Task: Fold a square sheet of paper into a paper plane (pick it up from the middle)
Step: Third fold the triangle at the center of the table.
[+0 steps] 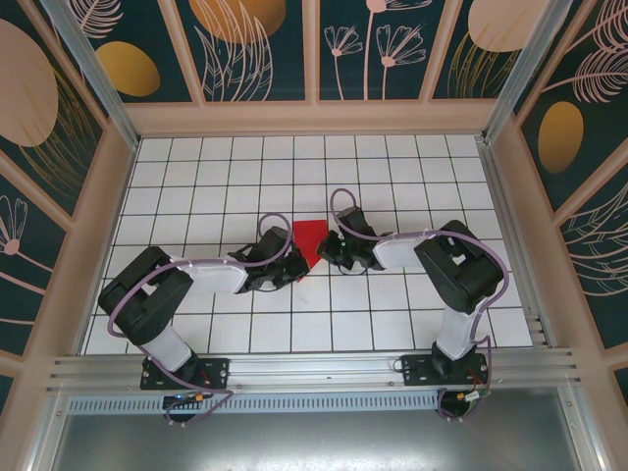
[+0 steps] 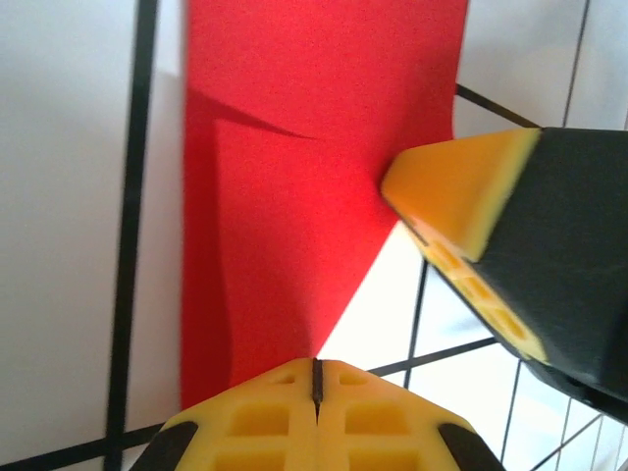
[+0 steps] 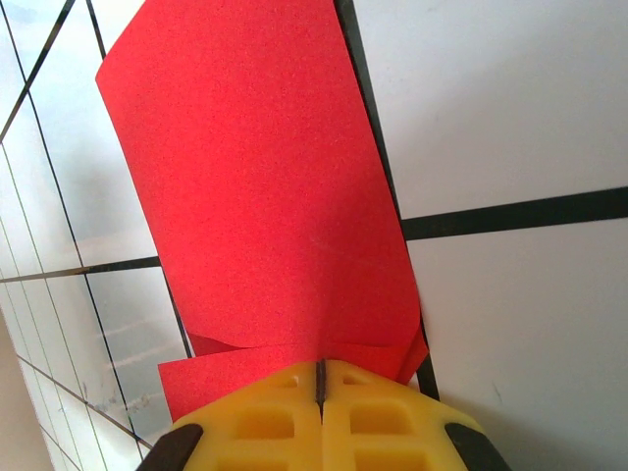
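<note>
The square sheet of paper [image 1: 312, 239] is lying bright red on the white bench [image 1: 196, 177], and the middle of the bench is sitting right under it. From above, the paper is looking wide at its far edge and is narrowing to a point at its near end. The left end effector [image 1: 292, 269] is sitting at the paper's near left side. In the left wrist view its two yellow fingers [image 2: 265, 412] are pressing tight together, with no gap showing. The paper's near tip is running into the line where they meet, so they are pinching the paper. The right end effector [image 1: 332, 251] is sitting at the paper's right side. In the right wrist view its yellow fingers [image 3: 265, 417] are also pressing together and are pinching the paper's edge. Two layers of paper are showing there, one bending over a flat strip below it. In the left wrist view the right end effector's yellow tip is touching the paper's right edge, and the paper is curling up a little just beyond it.
</note>
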Robot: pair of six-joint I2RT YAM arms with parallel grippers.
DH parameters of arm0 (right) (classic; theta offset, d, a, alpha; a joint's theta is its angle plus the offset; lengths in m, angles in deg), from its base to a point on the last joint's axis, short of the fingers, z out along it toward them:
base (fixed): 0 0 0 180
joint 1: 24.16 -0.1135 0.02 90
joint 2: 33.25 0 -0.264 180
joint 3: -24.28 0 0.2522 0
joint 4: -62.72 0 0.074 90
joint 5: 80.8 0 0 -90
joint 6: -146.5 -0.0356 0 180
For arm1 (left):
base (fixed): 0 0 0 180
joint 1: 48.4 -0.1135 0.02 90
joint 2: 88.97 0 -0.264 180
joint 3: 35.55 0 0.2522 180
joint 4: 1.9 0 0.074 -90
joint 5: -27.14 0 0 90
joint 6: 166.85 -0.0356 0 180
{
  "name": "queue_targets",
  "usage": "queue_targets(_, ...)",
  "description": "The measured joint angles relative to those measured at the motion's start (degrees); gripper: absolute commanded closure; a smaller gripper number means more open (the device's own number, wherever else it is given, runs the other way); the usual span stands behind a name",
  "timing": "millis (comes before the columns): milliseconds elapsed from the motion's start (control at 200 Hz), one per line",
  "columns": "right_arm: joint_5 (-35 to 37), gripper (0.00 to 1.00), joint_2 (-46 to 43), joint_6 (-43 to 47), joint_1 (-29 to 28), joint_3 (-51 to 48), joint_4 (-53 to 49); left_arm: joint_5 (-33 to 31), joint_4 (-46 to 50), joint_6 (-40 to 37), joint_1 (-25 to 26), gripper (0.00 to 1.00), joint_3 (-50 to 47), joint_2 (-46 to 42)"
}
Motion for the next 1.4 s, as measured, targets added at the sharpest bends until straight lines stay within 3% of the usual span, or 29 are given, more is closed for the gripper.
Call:
queue_targets(746, 0.00, 1.00, -0.11, 0.20, 0.02, 0.02, -0.11, -0.83, -2.95, 2.12, 0.00, 0.98, -1.97, 1.01)
queue_targets(1146, -0.98, 1.00, -5.90, 7.72, 1.64, 0.20, -2.80, -0.96, -3.96, 1.77, 0.00, 1.00, -2.62, 1.11)
queue_targets(1401, -2.78, 1.00, -5.68, 8.22, -1.60, 0.20, -1.42, -0.74, -4.24, -0.44, 0.00, 1.00, -2.82, 1.14)
